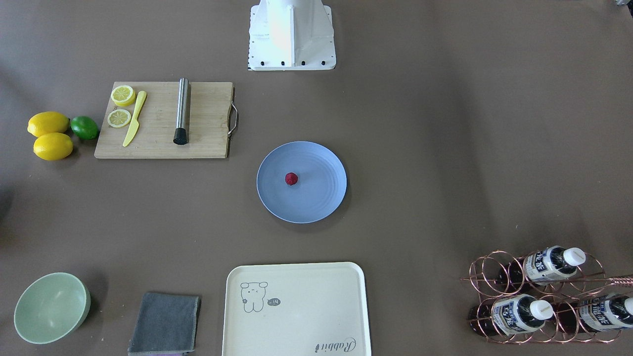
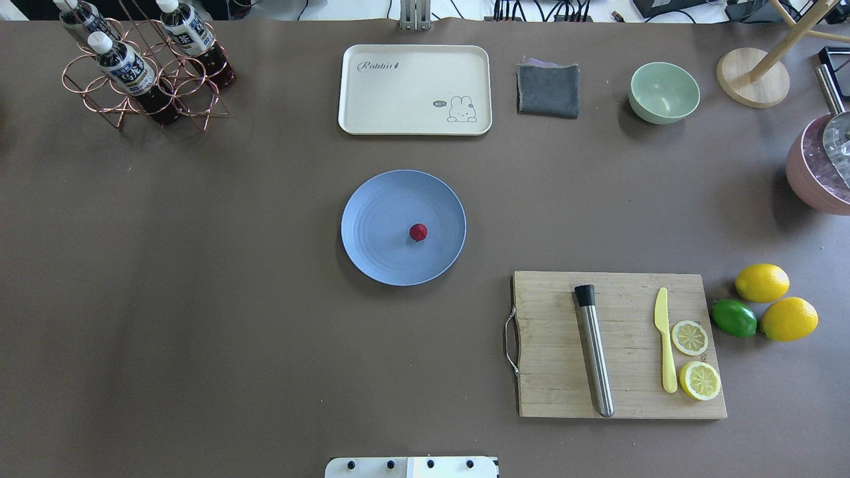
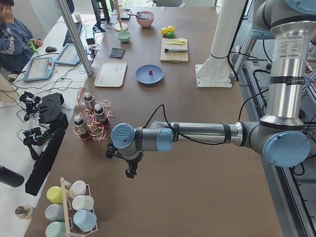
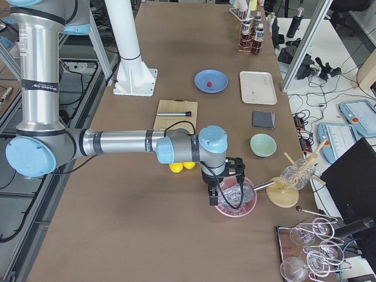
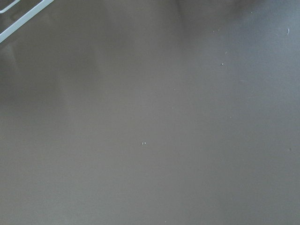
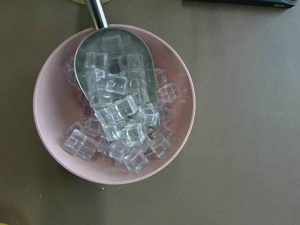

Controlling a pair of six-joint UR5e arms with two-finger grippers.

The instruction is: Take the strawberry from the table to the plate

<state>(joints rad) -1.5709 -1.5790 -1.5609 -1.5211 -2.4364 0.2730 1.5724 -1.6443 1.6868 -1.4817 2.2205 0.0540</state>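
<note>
The small dark red strawberry (image 1: 291, 178) (image 2: 418, 232) lies near the middle of the light blue plate (image 1: 316, 200) (image 2: 375, 249), which rests at the centre of the brown table (image 1: 445, 148). Neither gripper appears in the overhead or front views. My left gripper (image 3: 129, 170) hangs over bare table far from the plate, at the table's left end near the bottle rack; it is open. My right gripper (image 4: 226, 197) hovers above a pink bowl of ice at the other end; it is open too.
A cutting board (image 2: 617, 345) holds a steel muddler, yellow knife and lemon slices, with lemons and a lime (image 2: 734, 317) beside it. A cream tray (image 2: 415, 89), grey cloth (image 2: 548, 89) and green bowl (image 2: 664, 91) line the far edge. Bottle rack (image 2: 143, 66) at far left. Pink ice bowl (image 6: 115, 103).
</note>
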